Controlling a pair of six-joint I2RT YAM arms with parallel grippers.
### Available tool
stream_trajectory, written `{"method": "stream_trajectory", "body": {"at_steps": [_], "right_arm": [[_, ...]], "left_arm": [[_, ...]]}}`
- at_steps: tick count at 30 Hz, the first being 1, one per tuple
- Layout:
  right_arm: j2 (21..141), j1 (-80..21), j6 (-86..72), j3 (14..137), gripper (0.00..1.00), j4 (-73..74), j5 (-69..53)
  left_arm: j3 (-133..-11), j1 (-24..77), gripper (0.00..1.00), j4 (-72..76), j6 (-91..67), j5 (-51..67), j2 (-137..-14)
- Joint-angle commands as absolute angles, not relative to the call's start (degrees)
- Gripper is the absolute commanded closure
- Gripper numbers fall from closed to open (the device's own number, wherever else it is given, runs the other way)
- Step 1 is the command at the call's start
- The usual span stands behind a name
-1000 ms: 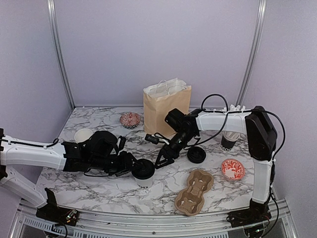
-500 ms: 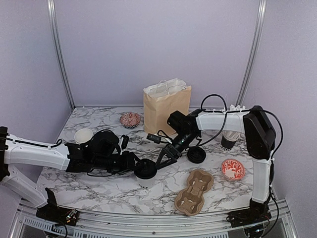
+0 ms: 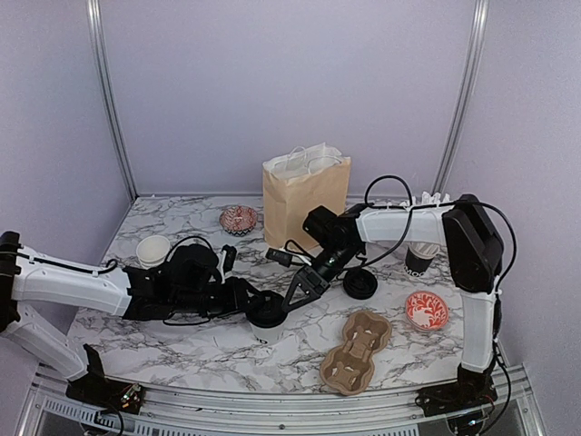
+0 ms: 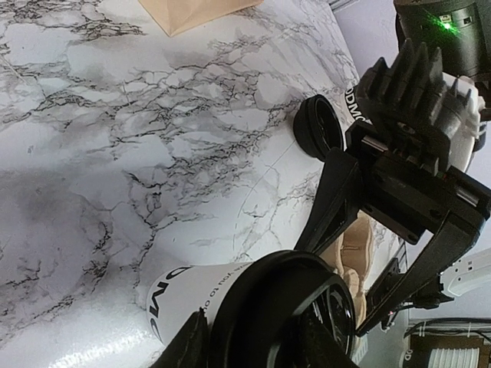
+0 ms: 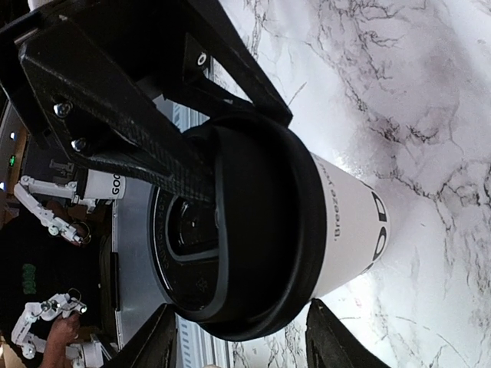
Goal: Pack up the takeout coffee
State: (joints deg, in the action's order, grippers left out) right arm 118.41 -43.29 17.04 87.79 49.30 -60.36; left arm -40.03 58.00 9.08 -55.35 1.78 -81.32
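Note:
A white takeout coffee cup (image 3: 265,332) with a black lid stands at the front middle of the marble table (image 3: 182,213). My left gripper (image 3: 260,309) is part open around its lid rim; in the left wrist view the gripper (image 4: 257,337) has one finger over the lid's top and one outside its rim. My right gripper (image 3: 296,292) is open just right of the cup. In the right wrist view the gripper (image 5: 242,341) straddles the lid of the cup (image 5: 349,230) without pressing it. A second white cup (image 3: 152,248), lidless, stands at the left. A loose black lid (image 3: 360,284) lies right of centre.
A brown paper bag (image 3: 306,195) stands open at the back. A cardboard cup carrier (image 3: 356,351) lies at the front right. Red-patterned bowls sit at the back (image 3: 239,218) and at the right (image 3: 426,311). A dark cup of white sticks (image 3: 420,257) stands at the far right.
My left arm has reached slightly further right with the cup. My right gripper has drawn in closer to the lid.

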Motion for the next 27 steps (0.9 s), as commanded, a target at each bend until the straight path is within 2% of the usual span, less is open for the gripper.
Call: {"method": "stream_trajectory", "body": {"at_steps": [1, 6, 10, 16, 27], "right_arm": [[122.0, -44.3, 13.3, 86.1, 0.46, 44.5, -44.6], [122.8, -44.9, 13.4, 86.7, 0.48, 44.4, -38.9], [122.0, -45.4, 16.1, 88.4, 0.49, 46.0, -42.2], [116.9, -44.8, 21.0, 91.1, 0.38, 49.1, -48.2], [111.4, -43.9, 25.0, 93.3, 0.23, 52.7, -46.3]], "left_arm": [[-32.6, 59.8, 0.61, -1.8, -54.3, -0.5, -88.2], [-31.7, 60.6, 0.62, -1.4, -54.3, -2.7, -88.4], [-35.9, 61.1, 0.61, -3.4, -52.6, -4.2, -85.6], [-45.3, 61.4, 0.45, -7.7, -47.2, -7.6, -82.0], [-56.2, 61.4, 0.27, -14.3, -36.2, -14.6, -79.1]]}}
